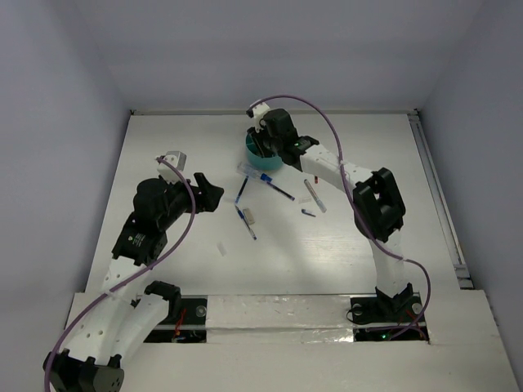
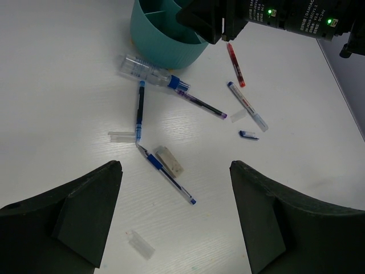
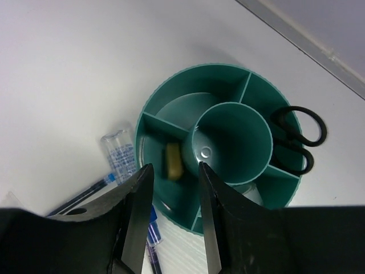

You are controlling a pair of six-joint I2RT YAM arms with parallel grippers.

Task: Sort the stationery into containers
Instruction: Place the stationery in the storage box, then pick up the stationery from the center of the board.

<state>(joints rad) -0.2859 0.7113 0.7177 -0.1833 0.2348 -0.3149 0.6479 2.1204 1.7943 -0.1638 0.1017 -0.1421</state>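
Near left, the left gripper hangs released above the surface, with nothing between its fingers. Beyond it lie loose pens: a blue pen just beside a pale eraser, a dark blue pen, and a red pen further right. Farthest, the teal cup stands upright, with a yellow piece and black scissors in separate compartments. The right gripper hovers over it, fingers parted and empty.

Gripper above teal cup; yellow bit, scissors inside
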